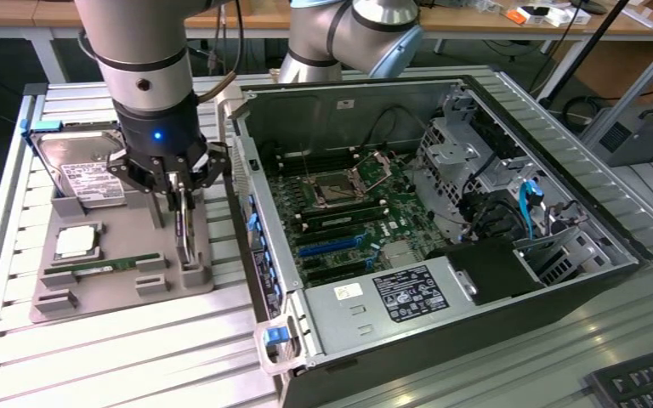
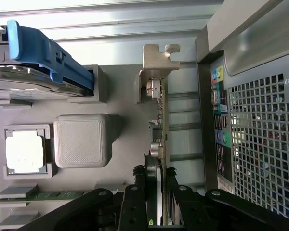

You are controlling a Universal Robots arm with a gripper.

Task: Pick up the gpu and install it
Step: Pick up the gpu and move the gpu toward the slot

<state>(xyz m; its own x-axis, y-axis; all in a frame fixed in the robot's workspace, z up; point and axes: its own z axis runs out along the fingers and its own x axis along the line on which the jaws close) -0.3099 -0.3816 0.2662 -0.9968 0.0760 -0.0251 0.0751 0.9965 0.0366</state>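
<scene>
GPU (image 1: 190, 242) stands on its thin edge in the gray tray (image 1: 122, 293), on the exterior view's left, just beside the open computer case (image 1: 417, 212). The claw (image 1: 183, 217) comes down from above and pinches the card, one dark finger on each side, so it is closed on the GPU.

Some of the card is hard to see. In the exterior view the claw covers its top, and its bottom edge sits down among the gray blocks of the tray. I cannot tell if it is lifted or resting there. In the wrist view the GPU (image 2: 160, 120) shows edge-on, so its flat faces are hidden. One end goes in between the fingers of the claw (image 2: 159, 174).

The card looks very thin. It has a green strip along it with small silver bits. At its free end is a silver metal bracket (image 2: 156, 55) with a little hook.

The tray also holds a hard drive (image 1: 82, 174), a square chip (image 1: 77, 242) and a narrow green stick (image 1: 105, 268). The tray and the case sit on the ribbed metal bench (image 1: 111, 357).
</scene>
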